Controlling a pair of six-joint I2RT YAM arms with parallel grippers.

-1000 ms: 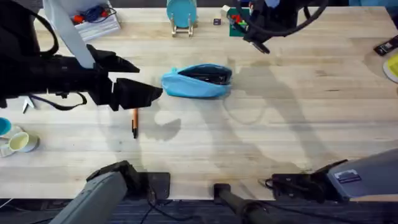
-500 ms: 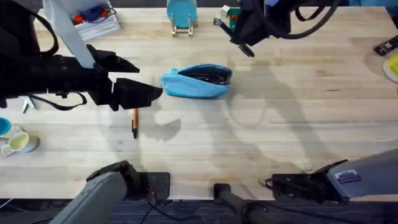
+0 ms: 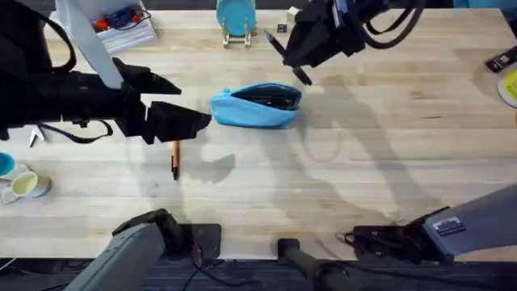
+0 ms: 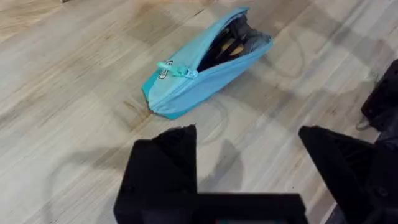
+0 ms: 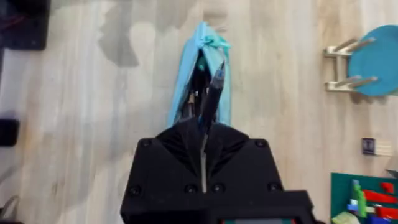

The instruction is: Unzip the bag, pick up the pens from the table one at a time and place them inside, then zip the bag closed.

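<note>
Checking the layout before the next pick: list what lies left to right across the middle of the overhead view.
Cup → left gripper → bag → right gripper, holding a dark pen.

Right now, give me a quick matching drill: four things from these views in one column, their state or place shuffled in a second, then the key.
Column 1
1. bag
2. orange pen
3. dark pen
4. left gripper

Column 2
A. pinched in the right gripper, above the pouch
B. unzipped, lying on the table
C. open, holding nothing
D. lying on the wood, close beneath the left gripper in the overhead view

Pairs: 1-B, 2-D, 3-A, 4-C
</note>
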